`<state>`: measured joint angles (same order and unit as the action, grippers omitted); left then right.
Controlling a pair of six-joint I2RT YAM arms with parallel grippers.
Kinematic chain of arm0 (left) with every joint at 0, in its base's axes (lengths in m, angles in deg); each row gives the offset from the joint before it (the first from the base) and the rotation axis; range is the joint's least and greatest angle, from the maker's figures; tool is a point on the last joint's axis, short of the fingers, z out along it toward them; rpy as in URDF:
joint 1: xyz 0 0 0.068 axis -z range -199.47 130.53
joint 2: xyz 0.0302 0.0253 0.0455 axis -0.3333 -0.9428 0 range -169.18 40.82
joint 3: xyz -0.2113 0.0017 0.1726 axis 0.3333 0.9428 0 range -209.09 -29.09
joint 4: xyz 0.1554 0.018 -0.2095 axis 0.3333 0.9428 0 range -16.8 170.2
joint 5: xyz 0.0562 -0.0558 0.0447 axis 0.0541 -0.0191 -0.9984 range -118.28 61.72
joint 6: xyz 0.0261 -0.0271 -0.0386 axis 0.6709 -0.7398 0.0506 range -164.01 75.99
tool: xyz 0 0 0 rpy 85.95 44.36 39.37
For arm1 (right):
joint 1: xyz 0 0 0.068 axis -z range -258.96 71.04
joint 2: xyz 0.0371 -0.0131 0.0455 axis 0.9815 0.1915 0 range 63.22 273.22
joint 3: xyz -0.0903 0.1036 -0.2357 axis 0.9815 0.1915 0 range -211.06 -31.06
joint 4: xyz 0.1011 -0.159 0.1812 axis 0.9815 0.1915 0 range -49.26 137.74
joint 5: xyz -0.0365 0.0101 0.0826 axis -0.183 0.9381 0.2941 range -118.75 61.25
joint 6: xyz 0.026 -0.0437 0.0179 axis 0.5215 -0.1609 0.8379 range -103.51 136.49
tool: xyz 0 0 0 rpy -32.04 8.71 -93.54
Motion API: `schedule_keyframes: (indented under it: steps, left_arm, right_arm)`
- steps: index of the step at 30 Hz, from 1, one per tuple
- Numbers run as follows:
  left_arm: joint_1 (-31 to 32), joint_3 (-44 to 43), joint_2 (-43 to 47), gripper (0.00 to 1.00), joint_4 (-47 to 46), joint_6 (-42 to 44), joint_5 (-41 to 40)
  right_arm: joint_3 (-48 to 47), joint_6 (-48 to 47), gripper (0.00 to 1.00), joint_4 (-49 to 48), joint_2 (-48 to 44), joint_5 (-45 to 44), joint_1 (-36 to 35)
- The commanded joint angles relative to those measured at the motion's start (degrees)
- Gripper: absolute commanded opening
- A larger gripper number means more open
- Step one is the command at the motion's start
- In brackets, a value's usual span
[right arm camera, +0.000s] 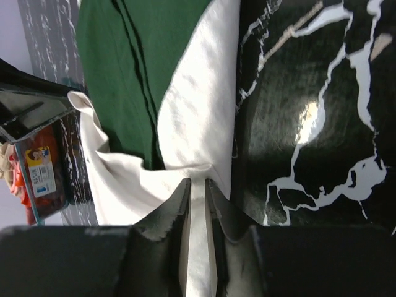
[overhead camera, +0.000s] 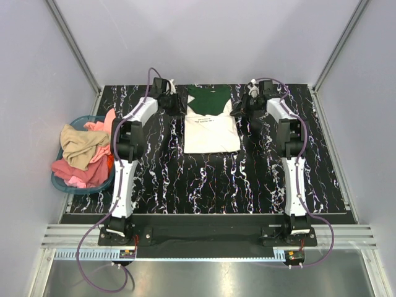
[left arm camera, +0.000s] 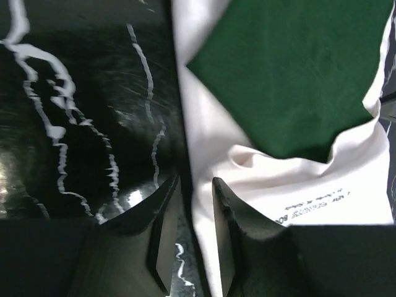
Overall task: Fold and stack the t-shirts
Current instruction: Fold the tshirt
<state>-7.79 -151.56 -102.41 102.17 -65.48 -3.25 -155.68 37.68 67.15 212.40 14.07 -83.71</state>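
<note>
Starting with the print: small dark lettering (overhead camera: 209, 122) in short lines across the chest of the cream-white t-shirt (overhead camera: 211, 139), too fine to read from above. Showing upside down in the left wrist view, only stray capitals coming through, no whole word. Catching a small yellow label (right arm camera: 38, 162) at the edge of the right wrist view too, its print blurred past reading.

Lying folded flat on the black marbled table (overhead camera: 185, 179), that cream-white t-shirt. Touching its far end, the dark green t-shirt (overhead camera: 209, 99), with cream cloth angled in along both of its flanks; hard to say which layer sits on top.

Over at the cream shirt's far left corner, the left gripper (left arm camera: 195, 180): fingers parted by a narrow gap, straddling the shirt's side edge, cloth against one finger, bare table by the other.

Over at its far right corner, the right gripper (right arm camera: 197, 184): fingers pressed close, pinching a ridge of cream cloth between them.

Well off to the cream shirt's left, a blue basket (overhead camera: 62, 182) heaped with pink and tan clothes (overhead camera: 83, 151).
</note>
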Motion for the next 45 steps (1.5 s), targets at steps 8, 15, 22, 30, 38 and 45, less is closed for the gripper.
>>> schedule_keyframes:
  steps: [8, 15, 22, 30, 38, 45]
  left_arm:
    - [-0.26, 4.68, 12.6, 0.35, -2.6, -1.38, 4.94]
    - [0.88, 25.94, 26.07, 0.37, -2.52, -0.33, 6.17]
    - [2.91, 42.93, 32.23, 0.37, -5.24, 0.38, 5.99]
    - [8.0, 39.52, 32.33, 0.37, -8.84, -1.55, 9.68]
    - [8.62, 38.63, 22.15, 0.35, -6.13, -2.17, 1.52]
    - [8.27, 40.29, 19.14, 0.33, -2.78, -1.03, -6.84]
  right_arm:
    - [3.04, 1.13, 0.4, 0.65, -11.27, -3.27, -0.34]
    - [22.9, -1.93, 0.57, 0.66, -27.0, -1.08, -0.43]
    - [38.3, -5.37, 0.51, 0.74, -35.18, 0.67, -0.96]
    - [32.51, -3.52, 0.13, 0.74, -31.42, 6.91, -8.06]
    - [30.23, -6.33, 0.08, 0.04, -17.27, 7.53, -6.76]
    - [28.82, -7.13, 0.09, 0.39, -14.43, 7.44, -5.88]
